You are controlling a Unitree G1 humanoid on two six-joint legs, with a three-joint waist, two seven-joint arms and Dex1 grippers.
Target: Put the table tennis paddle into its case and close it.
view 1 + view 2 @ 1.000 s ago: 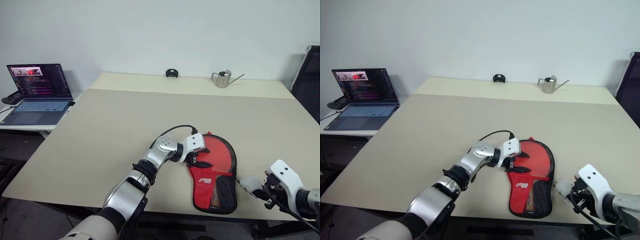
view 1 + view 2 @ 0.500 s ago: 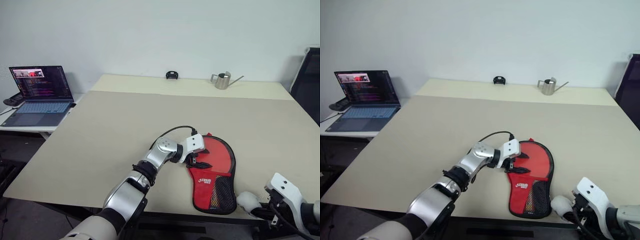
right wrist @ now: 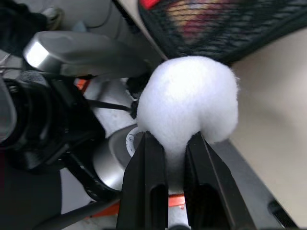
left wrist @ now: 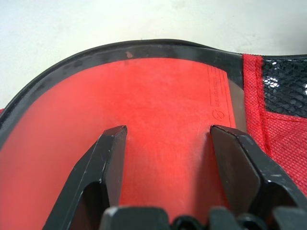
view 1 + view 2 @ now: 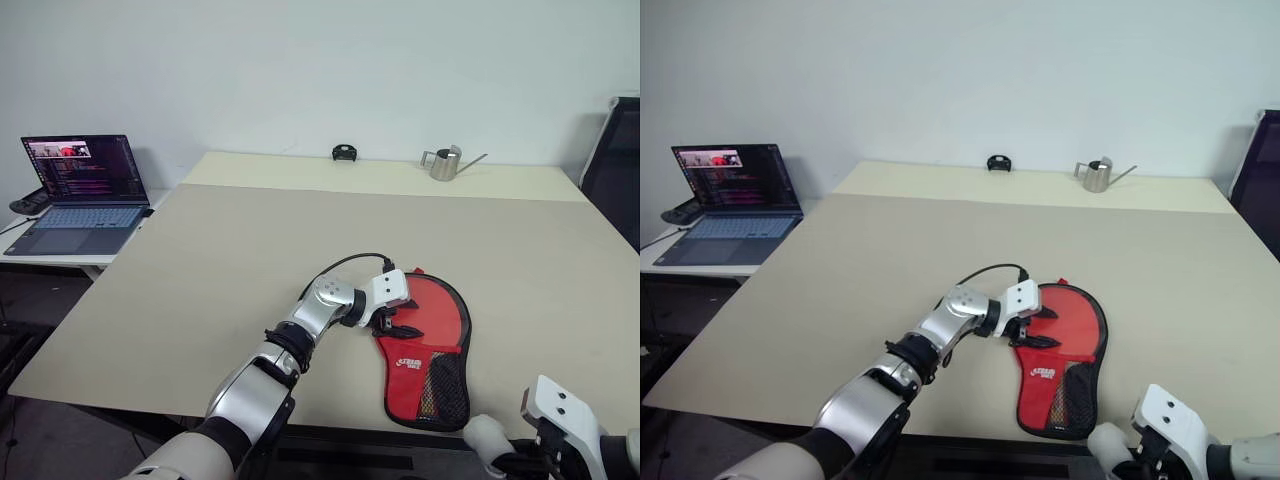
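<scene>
The table tennis paddle (image 4: 158, 124) already lies inside the case (image 5: 430, 350) near the table (image 5: 250, 250) front edge, the left gripper (image 5: 395, 322) spread open over it, while the right gripper (image 3: 173, 158), clamped on the white pom-pom pull (image 3: 189, 103), seems partway through zipping.

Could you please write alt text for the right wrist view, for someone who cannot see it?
The right end effector is shut on a fluffy white pom-pom pull, pinched between its two black fingers. Beyond it are the case's black mesh pocket and the beige table.
</scene>
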